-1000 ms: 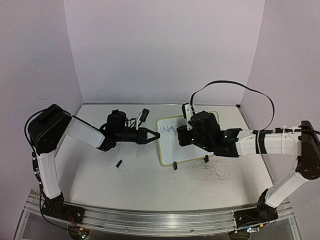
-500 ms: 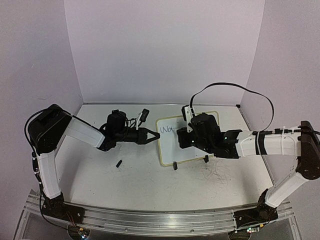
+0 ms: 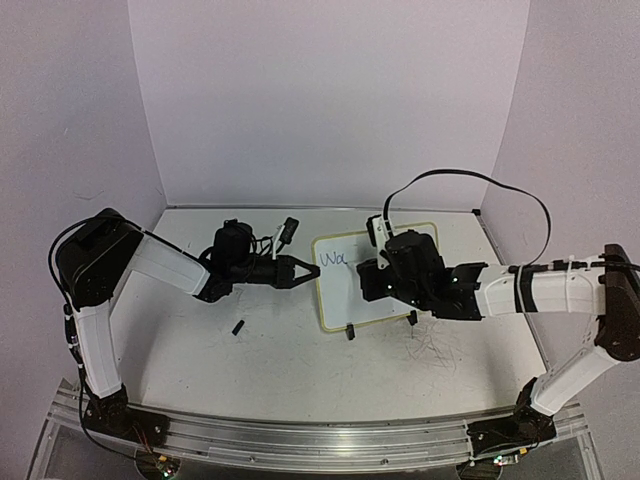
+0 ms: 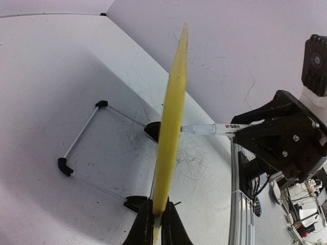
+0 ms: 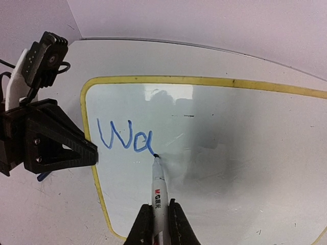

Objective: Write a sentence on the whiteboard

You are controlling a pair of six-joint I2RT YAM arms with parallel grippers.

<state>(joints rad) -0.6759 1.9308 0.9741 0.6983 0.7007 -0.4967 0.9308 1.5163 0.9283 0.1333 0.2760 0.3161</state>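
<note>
The whiteboard [image 3: 335,298] stands tilted at the table's middle, and its white face [image 5: 230,138] has a yellow frame. My left gripper [image 3: 306,272] is shut on its left edge, seen edge-on as a yellow strip [image 4: 171,112] between the fingers [image 4: 144,224]. My right gripper [image 5: 159,217] is shut on a white marker [image 5: 158,191], whose tip touches the board. The sentence [image 5: 125,139] reads "Wa" in blue, and the tip rests at the tail of the "a". The marker [image 4: 212,129] also shows past the board's edge in the left wrist view.
A small black cap [image 3: 239,327] lies on the table left of the board. Two black clips [image 3: 351,333] sit under the board's near edge, and its wire stand [image 4: 82,135] reaches out behind. Dark scribbles [image 3: 435,350] mark the tabletop. Walls close in on three sides.
The right gripper has shifted slightly right with the marker, and the second letter has gained its tail. The left arm has not moved.
</note>
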